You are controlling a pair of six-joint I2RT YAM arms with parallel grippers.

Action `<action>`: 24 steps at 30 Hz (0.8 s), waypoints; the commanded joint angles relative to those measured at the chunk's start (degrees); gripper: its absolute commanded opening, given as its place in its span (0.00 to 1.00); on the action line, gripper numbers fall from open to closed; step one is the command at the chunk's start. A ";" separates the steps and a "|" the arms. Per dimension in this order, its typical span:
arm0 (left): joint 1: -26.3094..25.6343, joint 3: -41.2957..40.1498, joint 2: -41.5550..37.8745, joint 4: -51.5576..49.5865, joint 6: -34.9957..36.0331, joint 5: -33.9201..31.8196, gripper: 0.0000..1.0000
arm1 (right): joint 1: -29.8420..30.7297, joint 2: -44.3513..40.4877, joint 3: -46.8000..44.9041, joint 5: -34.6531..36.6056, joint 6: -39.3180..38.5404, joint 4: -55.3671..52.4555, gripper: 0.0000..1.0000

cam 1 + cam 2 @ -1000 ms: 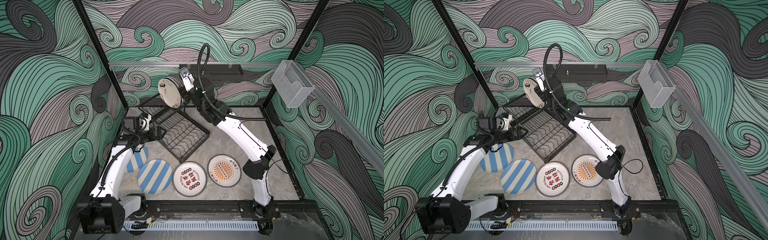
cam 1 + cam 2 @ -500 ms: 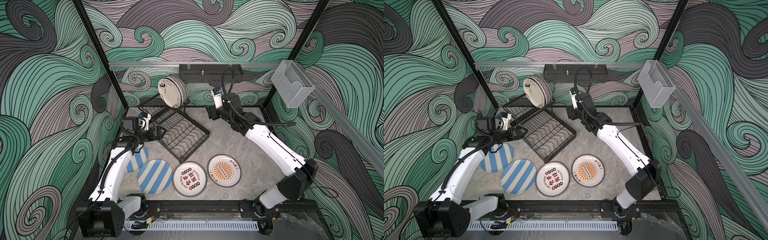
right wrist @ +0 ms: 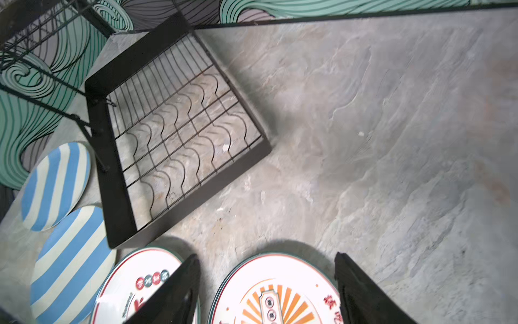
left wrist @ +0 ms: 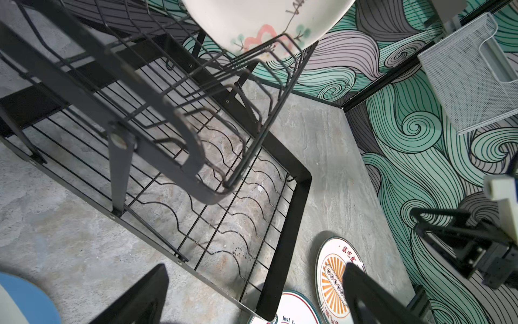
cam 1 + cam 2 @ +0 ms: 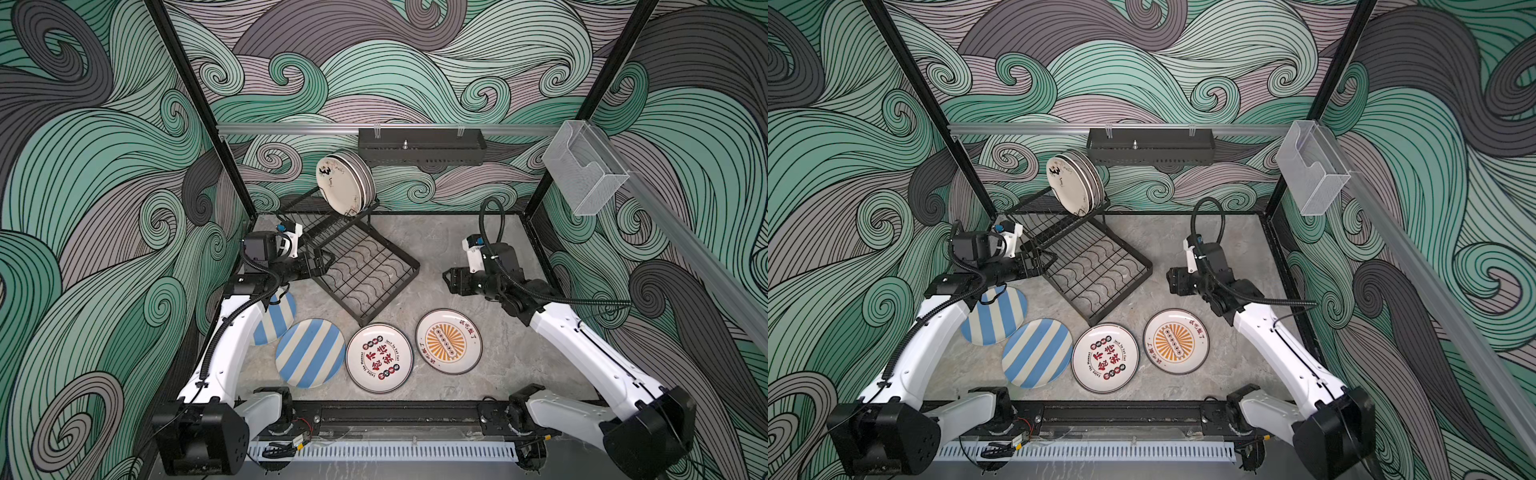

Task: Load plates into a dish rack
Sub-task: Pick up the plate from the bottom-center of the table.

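Grey stone-look tabletop (image 5: 457,249), walled in by green-and-grey wave murals (image 5: 104,208). At back left, black dish rack (image 5: 365,270); on its raised shelf, a few cream plates (image 5: 341,185) standing on edge. Flat near the front edge: two striped plates (image 5: 309,353), a lettered plate (image 5: 379,357), a sunburst plate (image 5: 449,341). Left gripper (image 5: 328,262) just beside the rack, jaws wide, empty. Right gripper (image 5: 446,282) over bare table, jaws wide, empty.
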 commanded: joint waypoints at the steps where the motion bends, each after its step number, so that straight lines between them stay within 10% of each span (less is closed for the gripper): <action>1: -1.36 -1.17 -2.43 1.49 -1.81 0.25 0.99 | -0.95 -3.35 -3.55 -5.11 3.36 -2.23 0.81; 10: -14.27 -2.62 -3.83 -0.05 -2.61 -9.50 0.99 | -2.20 -7.07 -6.71 -5.17 5.72 -8.41 0.85; 24: -28.13 -0.23 7.16 6.23 -3.13 -7.54 0.99 | -4.19 -9.81 -12.66 3.49 12.80 -19.59 0.93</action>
